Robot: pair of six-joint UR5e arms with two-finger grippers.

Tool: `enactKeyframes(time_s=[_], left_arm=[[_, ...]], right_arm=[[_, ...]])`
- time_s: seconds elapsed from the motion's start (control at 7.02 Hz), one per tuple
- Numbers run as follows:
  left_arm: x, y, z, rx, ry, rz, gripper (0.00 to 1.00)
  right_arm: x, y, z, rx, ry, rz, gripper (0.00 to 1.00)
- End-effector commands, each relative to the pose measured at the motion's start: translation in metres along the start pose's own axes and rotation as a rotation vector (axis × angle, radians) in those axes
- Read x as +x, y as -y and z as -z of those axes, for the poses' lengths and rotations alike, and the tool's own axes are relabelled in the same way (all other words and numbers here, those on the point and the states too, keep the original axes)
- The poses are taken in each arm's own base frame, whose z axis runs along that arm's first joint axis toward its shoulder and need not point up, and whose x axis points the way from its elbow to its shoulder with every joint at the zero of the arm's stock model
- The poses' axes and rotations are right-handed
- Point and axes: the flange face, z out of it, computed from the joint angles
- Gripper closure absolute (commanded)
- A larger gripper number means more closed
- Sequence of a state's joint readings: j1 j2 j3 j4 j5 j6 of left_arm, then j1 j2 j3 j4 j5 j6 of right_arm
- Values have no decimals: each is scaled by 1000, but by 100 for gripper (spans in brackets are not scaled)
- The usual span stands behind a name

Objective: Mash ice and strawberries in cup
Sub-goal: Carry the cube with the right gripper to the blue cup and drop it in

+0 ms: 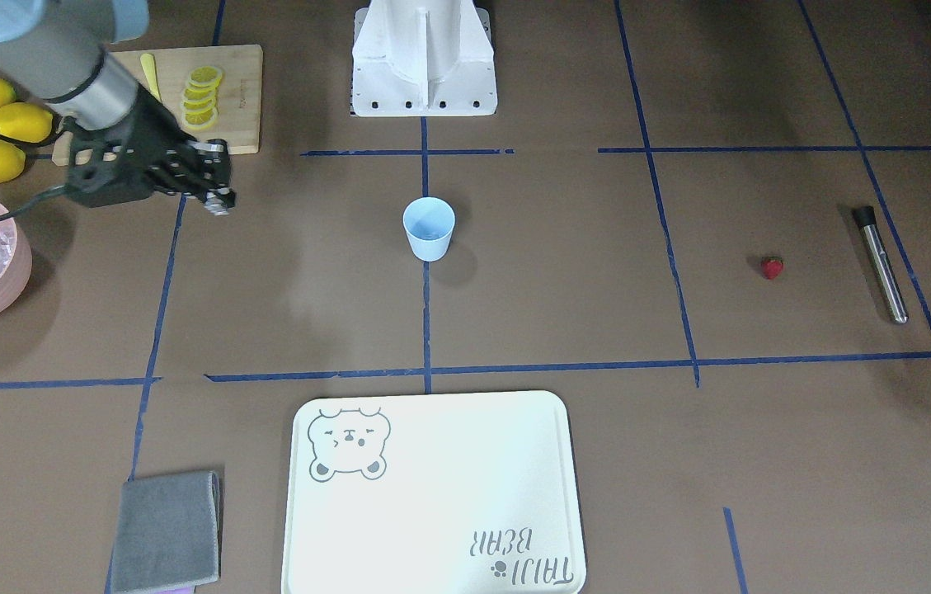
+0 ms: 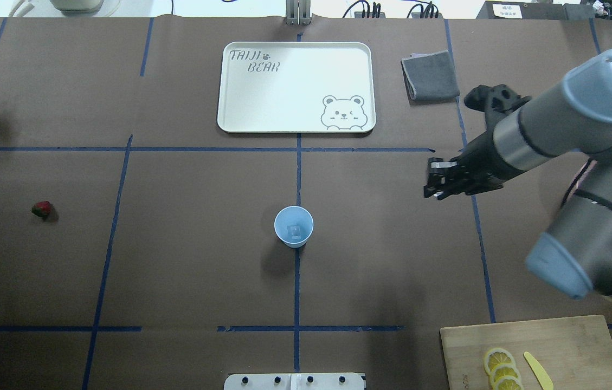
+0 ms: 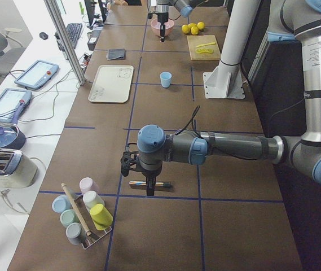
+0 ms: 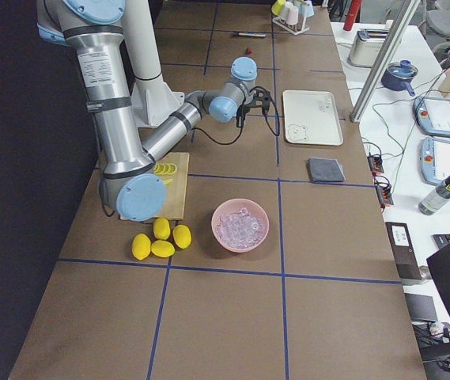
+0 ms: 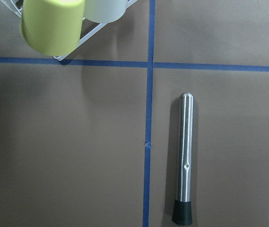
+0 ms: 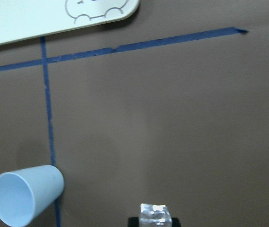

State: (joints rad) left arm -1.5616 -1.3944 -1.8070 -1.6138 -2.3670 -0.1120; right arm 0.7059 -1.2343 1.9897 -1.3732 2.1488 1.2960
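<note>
Pinching ice (image 6: 155, 213), the right gripper (image 2: 431, 180) hangs near the TAIJI BEAR tray (image 2: 295, 86)

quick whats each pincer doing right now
left pincer: cannot tell, seen only from the side, over the metal rod
right pincer: closed on an ice cube

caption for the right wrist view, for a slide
Right hand holds an ice cube, with the light-blue cup at lower left and the tray corner at top.

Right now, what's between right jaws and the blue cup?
Nothing: bare brown table covering up to the small light-blue plastic cup, clearest in the overhead view.
</note>
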Motion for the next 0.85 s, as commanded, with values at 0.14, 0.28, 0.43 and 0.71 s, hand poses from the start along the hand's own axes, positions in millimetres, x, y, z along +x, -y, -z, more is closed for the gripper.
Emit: enactKeyframes(time_s=[0.14,0.28,0.43,0.71], left_arm=[[0,0,0,0,-1,0,0],[0,0,0,3,-2,-3,0],[0,-1,0,6,-2,-6,0],[0,-1,0,5,-2,-5,0]], right_arm=[[-129,-47,-83,71,14,-116,96],[-135,-57,-91,68,14,-130,94],[-141,-65,-98,90,15,-119,94],[-160,-65,-111,94,12,-115,92]])
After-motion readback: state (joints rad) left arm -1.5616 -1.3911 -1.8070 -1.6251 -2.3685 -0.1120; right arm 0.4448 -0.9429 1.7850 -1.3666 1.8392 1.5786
